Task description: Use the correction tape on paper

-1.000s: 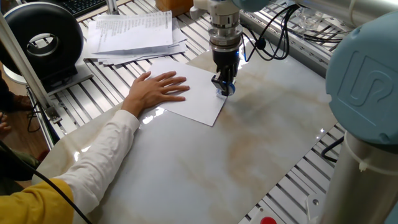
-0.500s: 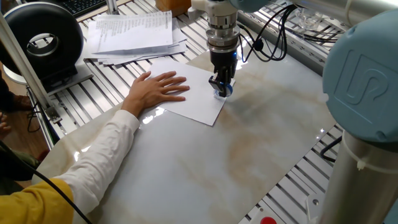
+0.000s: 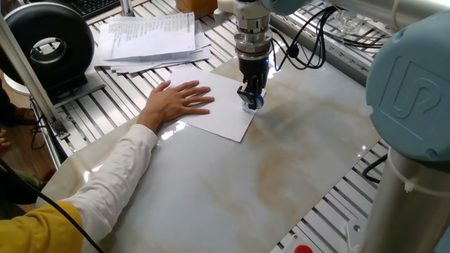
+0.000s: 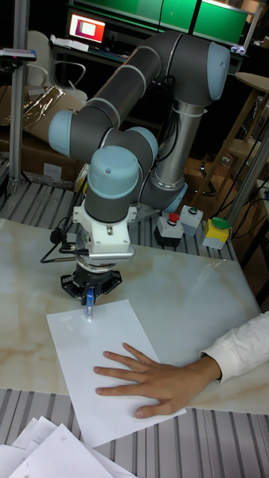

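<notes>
— So why is that hand [image 3: 177, 102] spread flat on the paper [image 3: 218, 116]?

— Pinning it, I'd guess, so the sheet can't slide on the marble table [image 3: 281, 176] once the tip drags.

— And the gripper [image 3: 253, 98]?

— Pointing straight down near the sheet's far edge, its fingers clamped on the correction tape [image 3: 254, 101], the blue tip touching the white or just above; I can't tell which.

— The printed stack [image 3: 151, 35]?

— Right up against the sheet, on the rails behind.
</notes>
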Robot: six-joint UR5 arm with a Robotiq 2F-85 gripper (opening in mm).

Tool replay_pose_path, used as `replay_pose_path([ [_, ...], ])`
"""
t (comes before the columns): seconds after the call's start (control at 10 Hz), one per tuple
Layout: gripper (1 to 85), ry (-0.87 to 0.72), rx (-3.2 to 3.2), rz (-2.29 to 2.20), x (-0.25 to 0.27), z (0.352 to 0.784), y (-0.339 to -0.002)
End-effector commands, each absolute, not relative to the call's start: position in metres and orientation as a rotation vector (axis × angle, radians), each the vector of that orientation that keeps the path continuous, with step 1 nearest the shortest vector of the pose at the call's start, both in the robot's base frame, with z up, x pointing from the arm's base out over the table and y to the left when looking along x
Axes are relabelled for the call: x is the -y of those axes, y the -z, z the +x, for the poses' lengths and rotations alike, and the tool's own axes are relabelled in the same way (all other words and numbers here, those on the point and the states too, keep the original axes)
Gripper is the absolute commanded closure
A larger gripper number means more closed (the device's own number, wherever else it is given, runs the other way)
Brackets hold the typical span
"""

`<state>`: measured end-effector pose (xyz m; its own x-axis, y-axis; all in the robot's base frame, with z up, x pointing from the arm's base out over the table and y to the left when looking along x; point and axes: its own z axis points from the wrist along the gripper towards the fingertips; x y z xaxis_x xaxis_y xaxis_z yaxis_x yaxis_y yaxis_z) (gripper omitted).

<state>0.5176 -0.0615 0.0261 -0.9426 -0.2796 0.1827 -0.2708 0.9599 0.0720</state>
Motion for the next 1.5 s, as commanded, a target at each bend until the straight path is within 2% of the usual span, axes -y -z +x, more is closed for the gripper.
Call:
replay_pose_path([
  [0.0,84.0,0.077,2.922,0.408,0.061,0.517,-0.027],
  [0.7,84.0,0.130,2.908,0.394,0.063,0.509,-0.024],
  [1.4,84.0,0.118,2.904,0.381,0.064,0.505,-0.026],
])
